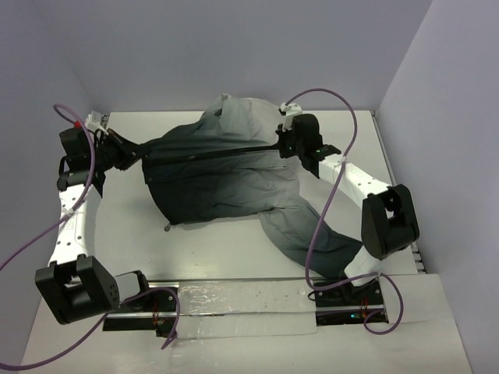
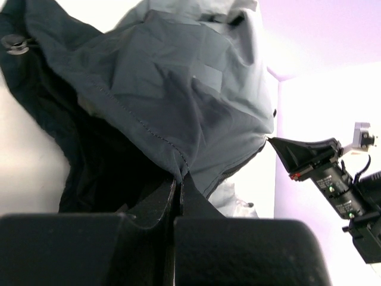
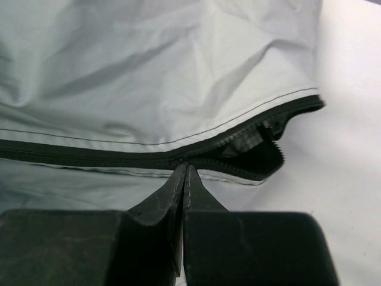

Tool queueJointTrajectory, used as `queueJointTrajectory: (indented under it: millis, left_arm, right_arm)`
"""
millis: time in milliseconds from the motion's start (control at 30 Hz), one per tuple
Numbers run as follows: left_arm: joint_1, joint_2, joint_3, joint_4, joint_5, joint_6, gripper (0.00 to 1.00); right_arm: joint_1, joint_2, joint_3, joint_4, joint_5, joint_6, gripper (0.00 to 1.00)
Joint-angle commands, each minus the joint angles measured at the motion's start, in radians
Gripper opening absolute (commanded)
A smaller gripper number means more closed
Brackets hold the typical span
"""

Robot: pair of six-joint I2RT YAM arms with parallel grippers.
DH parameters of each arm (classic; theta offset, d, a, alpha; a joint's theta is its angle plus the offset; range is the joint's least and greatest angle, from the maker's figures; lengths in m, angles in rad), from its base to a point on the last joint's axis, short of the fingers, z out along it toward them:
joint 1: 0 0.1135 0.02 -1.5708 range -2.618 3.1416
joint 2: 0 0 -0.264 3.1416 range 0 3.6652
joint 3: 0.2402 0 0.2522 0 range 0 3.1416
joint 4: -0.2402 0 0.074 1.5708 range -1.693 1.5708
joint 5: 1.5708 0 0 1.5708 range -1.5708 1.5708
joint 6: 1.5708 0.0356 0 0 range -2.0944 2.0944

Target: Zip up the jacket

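The left claw is clenched on the dark end of the jacket. The jacket lies spread across the middle of the table, with one sleeve trailing toward the near right. Its dark zipper runs taut from that claw to the right claw. The right claw is clenched on the zipper near the pale end, just where the closed teeth part.

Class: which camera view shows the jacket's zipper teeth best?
Right wrist view: the zipper fills the frame's width, closed except its parted end. Top view shows only a thin dark line; left wrist view mostly jacket fabric.
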Motion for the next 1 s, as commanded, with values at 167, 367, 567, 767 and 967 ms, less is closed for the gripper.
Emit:
queueJointTrajectory:
  millis: [167, 367, 567, 767, 967]
  left_arm:
    - [0.095, -0.034, 0.119, -0.018, -0.098, 0.018, 0.0]
    - [0.135, -0.043, 0.131, -0.007, -0.096, -0.002, 0.0]
    - [0.198, -0.046, 0.221, 0.001, -0.083, -0.034, 0.0]
    - [0.207, -0.046, 0.283, 0.041, -0.039, -0.094, 0.0]
    - [0.177, -0.018, 0.384, 0.092, 0.009, -0.135, 0.0]
  right_arm:
    - [-0.095, 0.037, 0.091, 0.022, 0.154, -0.009, 0.0]
    - [-0.173, 0.048, 0.131, 0.004, 0.138, -0.008, 0.0]
    - [-0.201, 0.111, 0.177, -0.017, 0.113, 0.017, 0.0]
    - [-0.207, 0.185, 0.224, -0.064, 0.051, 0.11, 0.0]
    - [-0.237, -0.054, 0.169, -0.046, 0.174, 0.16, 0.0]
